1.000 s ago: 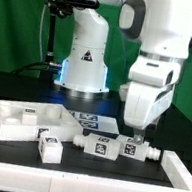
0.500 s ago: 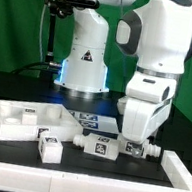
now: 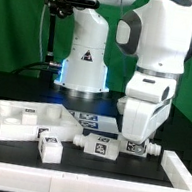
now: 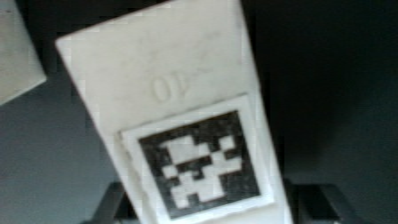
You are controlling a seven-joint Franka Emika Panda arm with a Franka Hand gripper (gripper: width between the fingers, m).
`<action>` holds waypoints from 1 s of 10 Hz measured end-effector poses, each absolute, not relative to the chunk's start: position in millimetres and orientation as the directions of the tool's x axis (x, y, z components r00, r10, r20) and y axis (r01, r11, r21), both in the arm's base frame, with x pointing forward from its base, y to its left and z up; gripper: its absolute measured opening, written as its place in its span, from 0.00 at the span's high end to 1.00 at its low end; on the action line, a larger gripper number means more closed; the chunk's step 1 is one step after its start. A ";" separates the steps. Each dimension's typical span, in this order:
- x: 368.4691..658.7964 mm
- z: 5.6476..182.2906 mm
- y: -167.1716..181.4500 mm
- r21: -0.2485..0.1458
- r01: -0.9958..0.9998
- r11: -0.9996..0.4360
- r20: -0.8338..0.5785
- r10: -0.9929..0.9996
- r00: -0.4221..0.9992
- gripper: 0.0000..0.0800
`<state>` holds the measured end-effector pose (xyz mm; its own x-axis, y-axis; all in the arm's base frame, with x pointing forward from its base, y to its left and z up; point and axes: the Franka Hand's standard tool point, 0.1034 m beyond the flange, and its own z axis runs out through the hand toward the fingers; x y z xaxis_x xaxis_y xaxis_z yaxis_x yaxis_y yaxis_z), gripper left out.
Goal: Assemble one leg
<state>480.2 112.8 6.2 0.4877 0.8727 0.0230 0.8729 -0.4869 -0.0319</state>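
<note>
My gripper [image 3: 134, 141] is down at the table on the exterior view's right, over a white leg [image 3: 142, 148] that lies on its side with its peg end pointing right. In the wrist view this leg [image 4: 169, 90] fills the picture, its black-and-white tag showing. My gripper [image 4: 214, 208] has a dark finger pressed to each side of the leg, so it is shut on it. A second leg [image 3: 100, 145] lies just left of it. A third leg [image 3: 50, 146] lies further left, near the front.
The large flat white panel [image 3: 19, 122] lies on the exterior view's left. The marker board [image 3: 88, 116] lies behind the legs, in front of the robot base [image 3: 86, 62]. A white part [image 3: 178, 171] sits at the right front edge.
Since one second ago the arm has come down onto the right-hand leg. My gripper has closed on the leg in the last half second.
</note>
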 end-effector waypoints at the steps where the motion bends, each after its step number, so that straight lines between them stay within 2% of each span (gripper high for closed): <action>1: 479.9 6.4 112.7 -0.032 0.873 -0.487 0.023 0.873 0.488 0.61; 2: 472.3 10.0 111.0 -0.043 0.859 -0.511 0.010 0.859 0.512 0.61; 4: 437.9 21.8 116.9 -0.054 0.850 -0.524 -0.006 0.851 0.524 0.61; 6: 410.8 34.4 124.4 -0.051 0.843 -0.535 -0.002 0.845 0.535 0.60; 10: 412.7 29.8 123.5 -0.056 0.840 -0.539 -0.005 0.842 0.540 0.60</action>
<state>412.7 123.5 29.8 0.5399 0.8417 -0.0046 0.8403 -0.5393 -0.0556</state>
